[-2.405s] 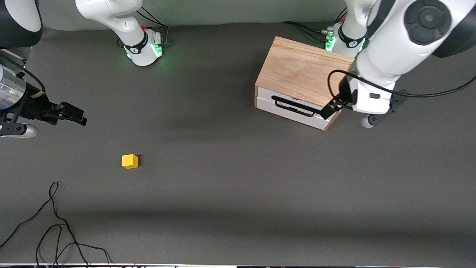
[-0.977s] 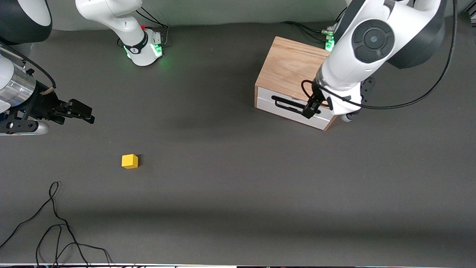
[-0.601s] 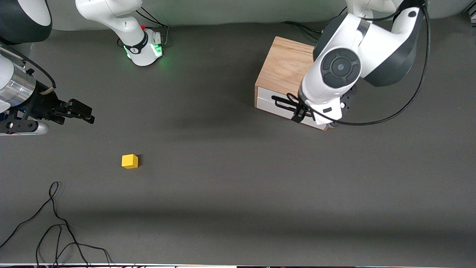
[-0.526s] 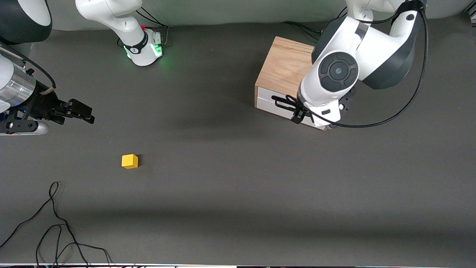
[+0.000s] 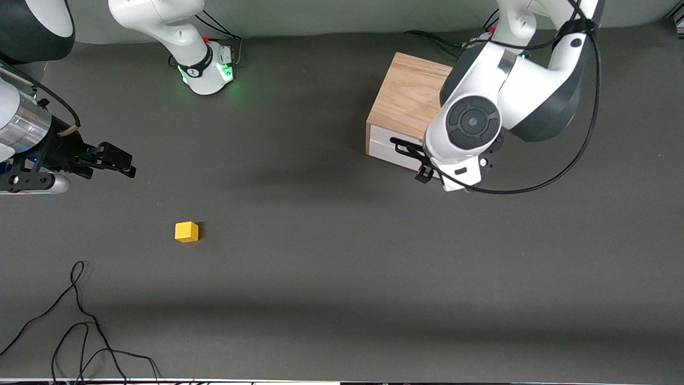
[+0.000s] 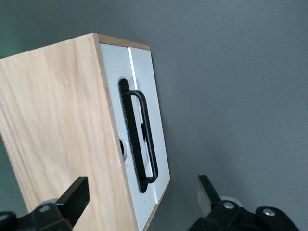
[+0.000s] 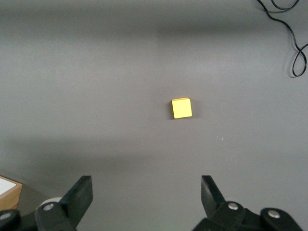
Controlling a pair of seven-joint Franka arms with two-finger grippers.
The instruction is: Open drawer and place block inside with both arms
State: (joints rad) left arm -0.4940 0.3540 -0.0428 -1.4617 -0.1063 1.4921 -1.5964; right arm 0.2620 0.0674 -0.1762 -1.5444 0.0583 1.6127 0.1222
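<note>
Nearest, the block [image 5: 186, 232] is sitting on the table [image 5: 331, 278], well apart from the drawer [image 5: 393, 151], toward the right arm's end. Right gripper [image 7: 144, 199] is waiting above the block's area, fingers spread wide, holding nothing. Left gripper [image 6: 142, 197] is hanging just in front of the closed drawer's black handle [image 6: 142, 142], fingers wide apart, gripping nothing.
</note>
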